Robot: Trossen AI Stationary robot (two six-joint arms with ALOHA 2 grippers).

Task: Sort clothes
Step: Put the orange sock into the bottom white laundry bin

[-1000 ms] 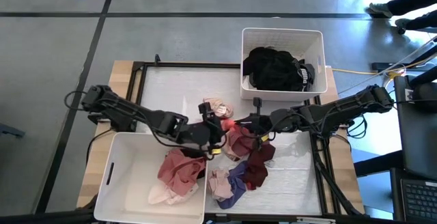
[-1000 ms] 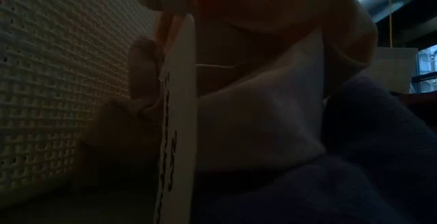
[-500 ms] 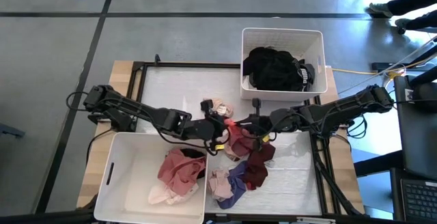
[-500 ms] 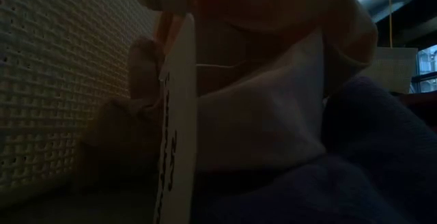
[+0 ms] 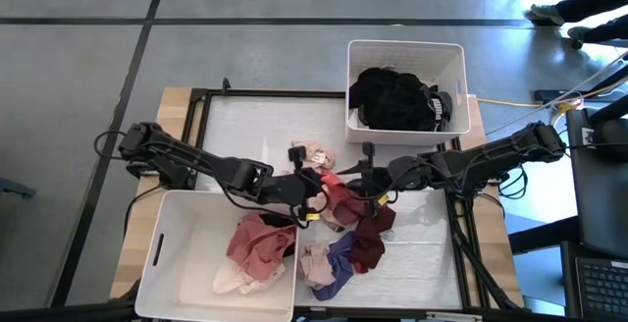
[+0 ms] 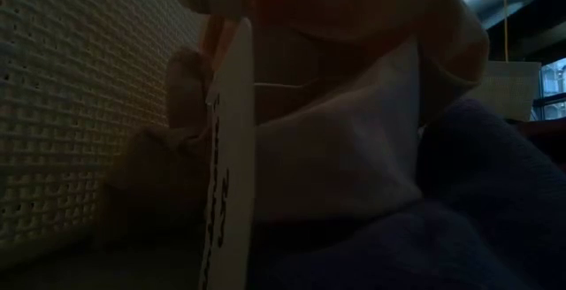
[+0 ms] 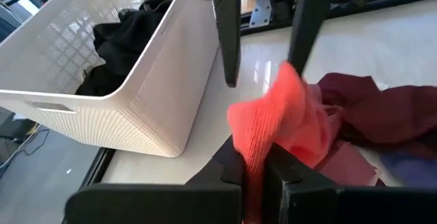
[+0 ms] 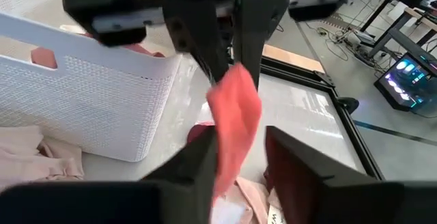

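Note:
A coral-red garment point(image 5: 335, 190) hangs between my two grippers over the table's middle. My left gripper point(image 5: 316, 187) is shut on it; this also shows in the left wrist view point(image 7: 254, 176). My right gripper point(image 5: 361, 186) faces it from the right and is open. Its fingers point(image 8: 198, 162) stand on either side of the coral garment point(image 8: 235, 108); I cannot tell whether they touch it. Maroon point(image 5: 369, 236), purple point(image 5: 340, 259) and pale pink point(image 5: 314, 263) clothes lie heaped at the near middle. A small pale pink piece point(image 5: 313, 151) lies farther back. My left gripper pinches one end of the coral garment point(image 7: 254, 152) between its two fingers, coming level from the table's left. The cloth bulges up past the fingertips. Its other part point(image 7: 311, 132) trails toward the maroon clothes on the table.
A white bin point(image 5: 162, 248) at the near left holds pink clothes point(image 5: 257, 248). A white bin point(image 5: 457, 62) at the far right holds black clothes point(image 5: 397, 98). The low view is filled by pale cloth point(image 6: 336, 148), purple cloth point(image 6: 482, 210) and a bin wall point(image 6: 80, 104).
My left gripper has closed. More of the coral garment now shows between the two grippers.

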